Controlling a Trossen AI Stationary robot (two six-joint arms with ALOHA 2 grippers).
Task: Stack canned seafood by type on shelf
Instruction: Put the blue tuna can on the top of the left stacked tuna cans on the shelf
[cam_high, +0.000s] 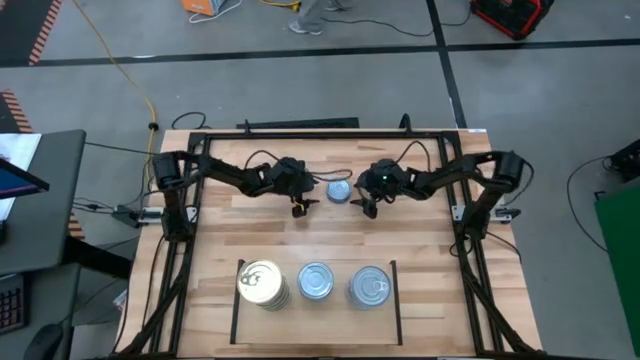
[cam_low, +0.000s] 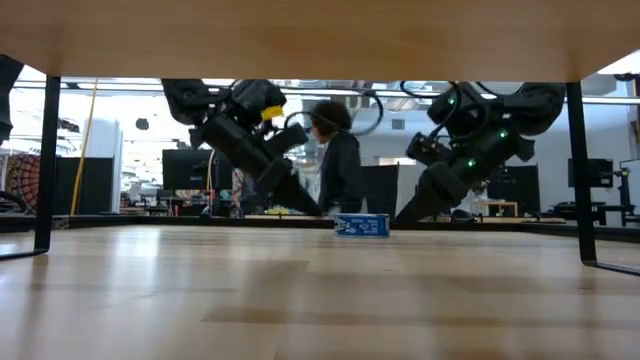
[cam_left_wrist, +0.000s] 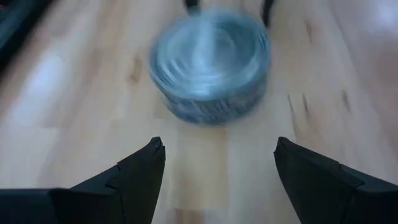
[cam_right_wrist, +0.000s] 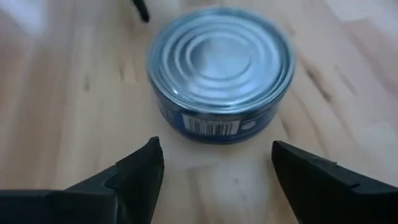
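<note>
One silver-topped, blue-sided can (cam_high: 340, 190) stands alone on its base on the wooden table, toward the far side. It also shows as the can (cam_low: 361, 225), (cam_left_wrist: 210, 62), (cam_right_wrist: 221, 68). My left gripper (cam_left_wrist: 217, 146) is open just left of it, and my right gripper (cam_right_wrist: 214, 146) is open just right of it; both slant down at the can without touching it. Nearer the front edge, on the shelf (cam_high: 330, 325), stand three stacks of canned seafood: a gold-topped stack (cam_high: 262, 283) and two silver-topped stacks (cam_high: 316, 281), (cam_high: 369, 286).
A black metal frame (cam_high: 320, 133) runs round the table and down both sides. Bare wood (cam_high: 320, 235) lies between the lone can and the stacks. A person (cam_low: 335, 160) stands in the room beyond the table's far edge.
</note>
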